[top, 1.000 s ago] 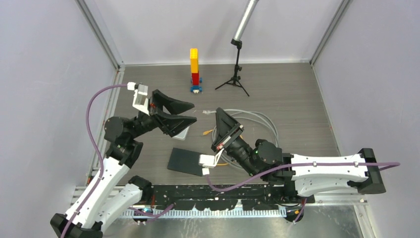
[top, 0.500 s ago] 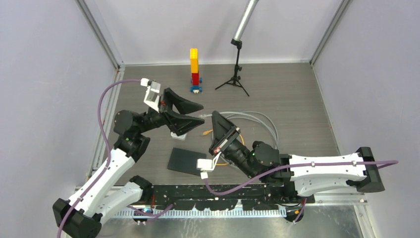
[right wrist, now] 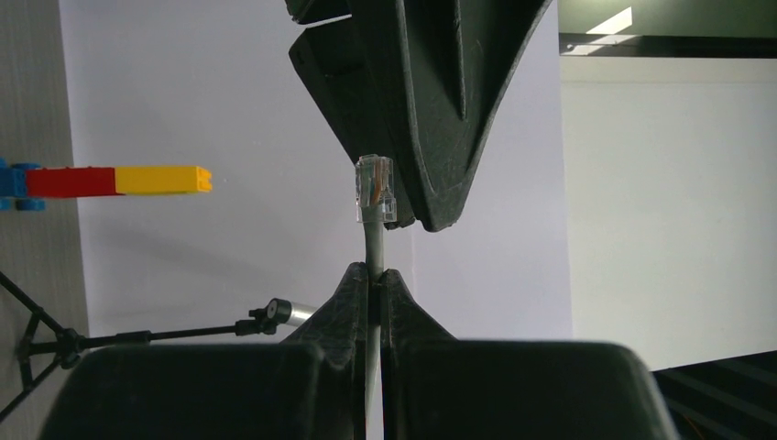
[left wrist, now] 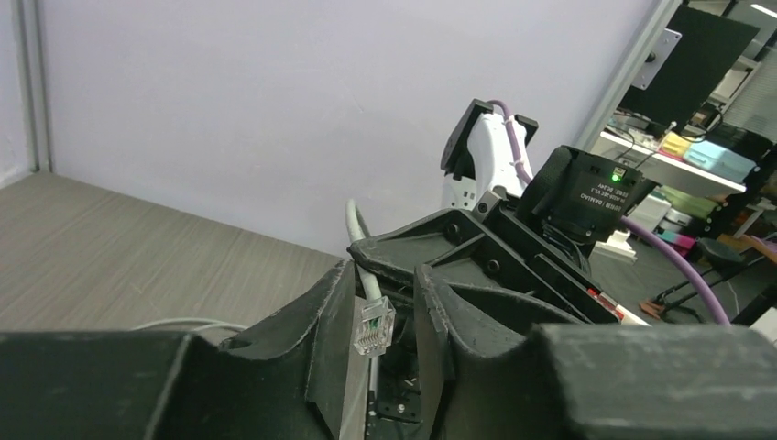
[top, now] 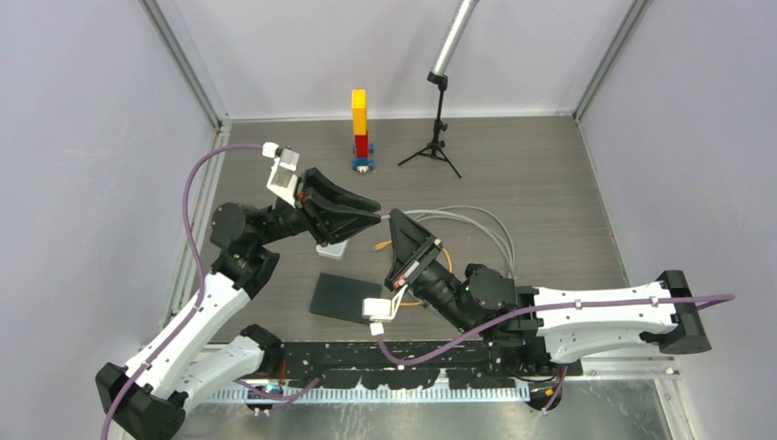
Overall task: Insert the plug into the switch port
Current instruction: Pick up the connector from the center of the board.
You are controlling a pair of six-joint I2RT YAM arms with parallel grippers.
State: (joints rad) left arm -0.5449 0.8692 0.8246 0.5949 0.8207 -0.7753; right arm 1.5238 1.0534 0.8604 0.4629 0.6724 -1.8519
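Clear plastic catches the light: the plug [left wrist: 374,327] stands on the end of a grey cable [right wrist: 373,240], and the right gripper [top: 396,218] has that cable pinched tight between its fingers just below the plug. The plug sticks up free past those fingertips, well off the table [top: 550,183], in the slot between the two fingers of the left gripper [top: 377,213].

That slot is the change. Half a second ago the left gripper's jaws gaped wide; now they have drawn in to a narrow gap with the plug inside it. From the left wrist view the plug lies close against one finger [left wrist: 316,348], with a sliver of space to the other. Whether it touches, I cannot tell.

A second ago the left gripper hung a little further left. It has since shifted slightly toward the right arm, while the right gripper has crept a little toward it.

The white box [top: 332,247] lies flat on the table below the left gripper, just beyond a dark pad [top: 344,298], where it lay before. The port in its side does not show. The brick tower [top: 359,119] and the tripod [top: 438,137] at the far edge have not stirred.
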